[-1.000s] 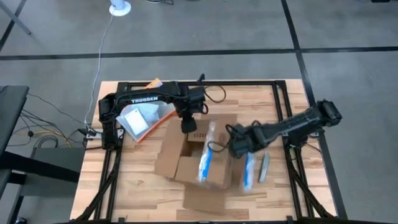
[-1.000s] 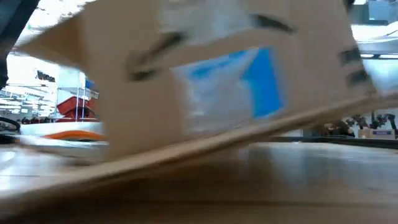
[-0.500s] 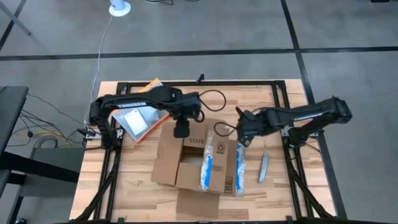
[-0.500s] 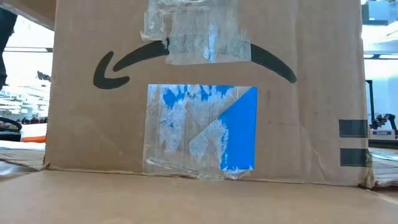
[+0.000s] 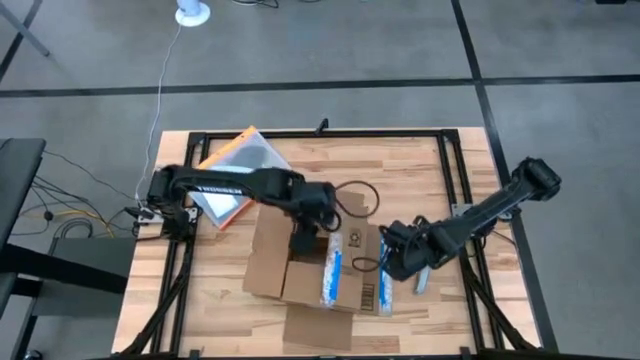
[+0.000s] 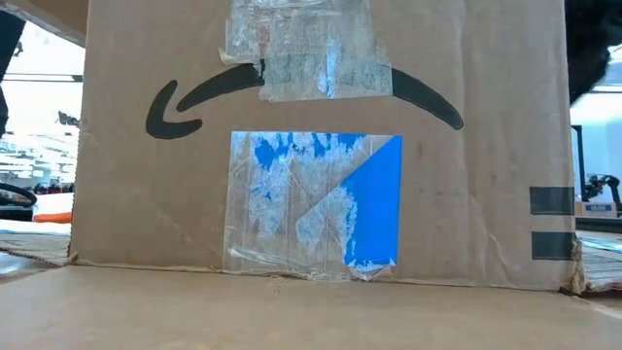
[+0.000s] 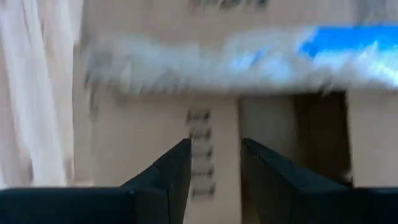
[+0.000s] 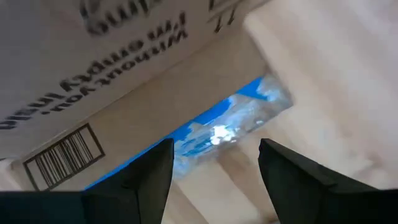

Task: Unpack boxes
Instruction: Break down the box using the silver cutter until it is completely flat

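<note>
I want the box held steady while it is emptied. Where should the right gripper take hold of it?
Probably the right-hand flap of the cardboard box: a thin edge lying flat on the table, nearest the right gripper, which could pinch it, coming from the right.

The floor (image 5: 330,45) is gray and smooth, with dark lines crossing it. A wooden tabletop (image 5: 400,165) with a black frame stands in the middle. A white round thing (image 5: 193,12) sits on the floor far back, and a thin white cord (image 5: 163,75) runs from it toward the tabletop. A dark flat thing (image 5: 18,190) stands at the left edge. In the low view, the room behind looks bright.
</note>
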